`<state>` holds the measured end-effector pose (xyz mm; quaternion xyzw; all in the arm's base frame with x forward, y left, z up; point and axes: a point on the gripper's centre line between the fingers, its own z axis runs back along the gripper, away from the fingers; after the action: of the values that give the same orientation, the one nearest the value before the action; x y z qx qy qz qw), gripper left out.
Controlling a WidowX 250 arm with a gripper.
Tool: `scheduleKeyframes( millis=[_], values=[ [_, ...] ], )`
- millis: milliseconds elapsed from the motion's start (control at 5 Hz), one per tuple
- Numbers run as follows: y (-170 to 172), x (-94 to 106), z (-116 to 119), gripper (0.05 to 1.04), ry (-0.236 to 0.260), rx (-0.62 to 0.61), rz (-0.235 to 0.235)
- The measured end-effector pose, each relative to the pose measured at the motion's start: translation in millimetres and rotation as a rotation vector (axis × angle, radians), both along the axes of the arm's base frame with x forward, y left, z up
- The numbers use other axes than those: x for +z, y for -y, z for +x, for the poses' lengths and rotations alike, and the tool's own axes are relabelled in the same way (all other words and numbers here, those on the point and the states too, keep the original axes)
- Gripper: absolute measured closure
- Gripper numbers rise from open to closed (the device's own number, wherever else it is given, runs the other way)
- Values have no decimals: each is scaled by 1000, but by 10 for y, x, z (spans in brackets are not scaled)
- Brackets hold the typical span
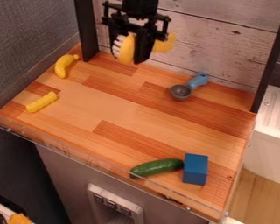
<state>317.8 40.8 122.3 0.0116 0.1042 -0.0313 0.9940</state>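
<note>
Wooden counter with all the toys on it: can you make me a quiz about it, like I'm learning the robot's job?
1. True or false: the gripper holds the yellow brush above the counter.
2. Which is nearest the blue block? A) banana B) cucumber C) yellow brush
3. Fill in the colour: the scoop has a ____ handle.

Key: 1 true; 2 B; 3 blue.

You're seeing soft light brightening the surface (pixel 122 111), while the blue block (pixel 195 172) at five o'clock is showing a shaded front.
</note>
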Motion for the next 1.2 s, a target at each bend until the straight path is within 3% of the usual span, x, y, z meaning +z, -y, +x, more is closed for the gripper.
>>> scheduleKeyframes(
  millis=[200, 400, 800, 1000, 1200],
  values=[
    [-234, 89, 60, 514, 24, -36, 0],
    [-436, 49, 133, 514, 19, -36, -1],
    [-898, -74, 154, 515, 14, 94, 4],
    [-978, -50, 213, 515, 16, 139, 10],
    [-1003, -171, 297, 514, 11, 132, 8]
  ],
)
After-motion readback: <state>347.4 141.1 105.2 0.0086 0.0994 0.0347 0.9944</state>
